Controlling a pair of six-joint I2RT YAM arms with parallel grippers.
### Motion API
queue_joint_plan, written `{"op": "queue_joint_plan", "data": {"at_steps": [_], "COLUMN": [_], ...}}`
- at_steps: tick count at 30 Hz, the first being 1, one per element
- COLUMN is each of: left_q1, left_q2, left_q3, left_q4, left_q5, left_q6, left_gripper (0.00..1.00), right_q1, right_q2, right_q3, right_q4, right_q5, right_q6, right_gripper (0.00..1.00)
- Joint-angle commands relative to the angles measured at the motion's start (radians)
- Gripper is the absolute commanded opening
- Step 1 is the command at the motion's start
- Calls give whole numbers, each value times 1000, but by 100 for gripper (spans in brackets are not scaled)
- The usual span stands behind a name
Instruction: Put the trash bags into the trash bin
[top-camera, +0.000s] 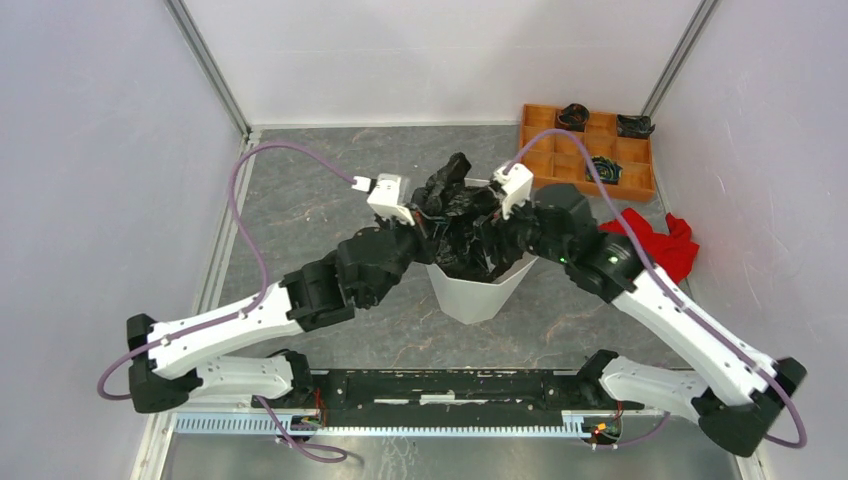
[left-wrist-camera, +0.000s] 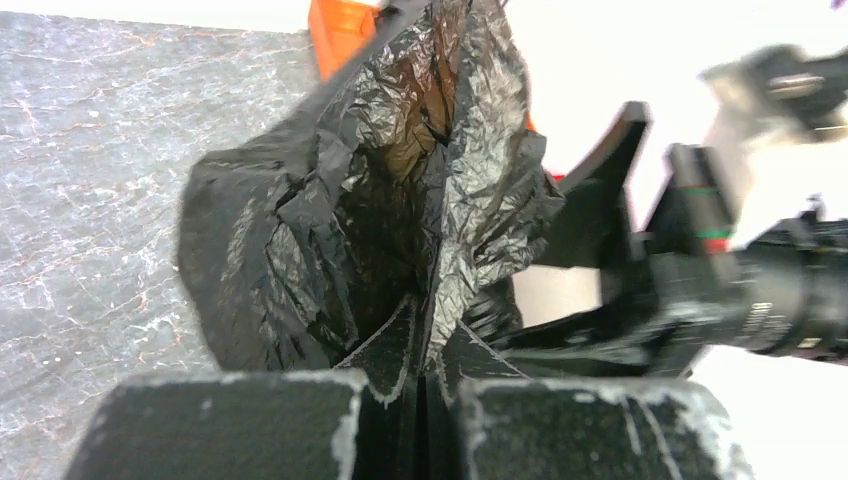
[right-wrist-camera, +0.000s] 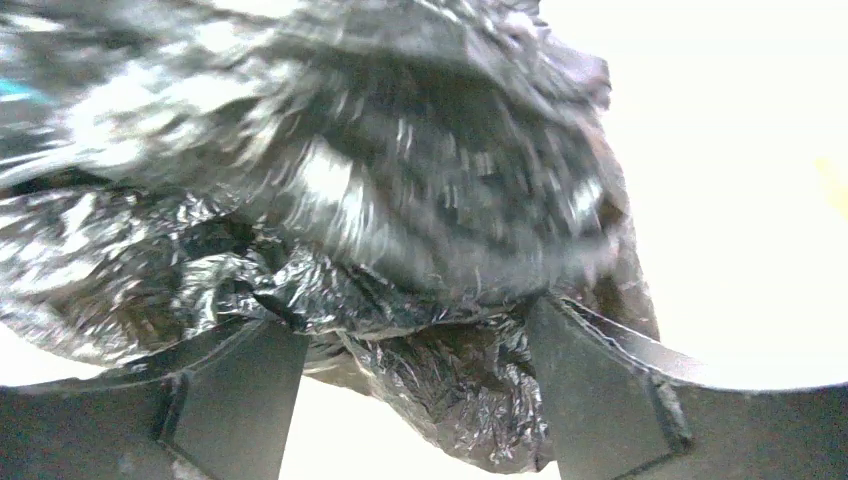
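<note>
Trash bag (top-camera: 458, 212), bunched atop bin (top-camera: 470, 295): left end effector (left-wrist-camera: 425, 340) pinches film for lift; right end effector (right-wrist-camera: 415, 390) spread, astride folds.

Two arms meet at mid-frame

Seen from overhead, the left arm (top-camera: 230, 325) and right arm (top-camera: 690, 325) rise from the lower corners, elbows bent, wrists converging at centre. The left gripper (left-wrist-camera: 425, 375) is pinched tight on a fold of the trash bag (left-wrist-camera: 300, 230). The right gripper (right-wrist-camera: 415, 390) has its fingers spread wide.

You have the bin (top-camera: 470, 292) mid-bench (top-camera: 300, 210), with the bag (top-camera: 455, 212) bunched in its mouth between the left gripper (left-wrist-camera: 425, 340) and right gripper (right-wrist-camera: 415, 360). The tray (top-camera: 588, 150) sits behind and to the right, with the cloth (top-camera: 660, 240) before it.
</note>
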Motion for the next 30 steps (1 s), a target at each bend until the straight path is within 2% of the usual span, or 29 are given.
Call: {"op": "queue_joint_plan", "data": {"at_steps": [1,2,7,14,17,23,28,30], "left_q1": [15,17,26,26,26,25,24,26], "left_q2": [-95,-104,-122,-117,-118,-128,-124,-120], "left_q3": [-30,-38,-50,-52,-70,-89,-69,-62], "left_q4": [58,64,82,116,131,164,165,164], "left_q5": [-1,0,30,98,126,153,181,198], "left_q6": [-110,-127,-150,-131,-116,-109,-109,-108], "left_gripper": [2,2,2,2,2,2,2,2], "right_q1": [2,3,4,3,2,3,2,2], "right_q2": [-109,-122,-149,-162,-168,-123,-93,-101], "right_q3": [118,131,176,201,192,94,11,-21], "right_q4": [-17,-20,-28,-43,11,210,387,445], "right_q5": [47,58,110,170,181,141,-33,-23], "right_q6": [-31,-31,-32,-34,11,-4,-87,-89], "right_gripper": [86,90,98,98,98,92,83,79]}}
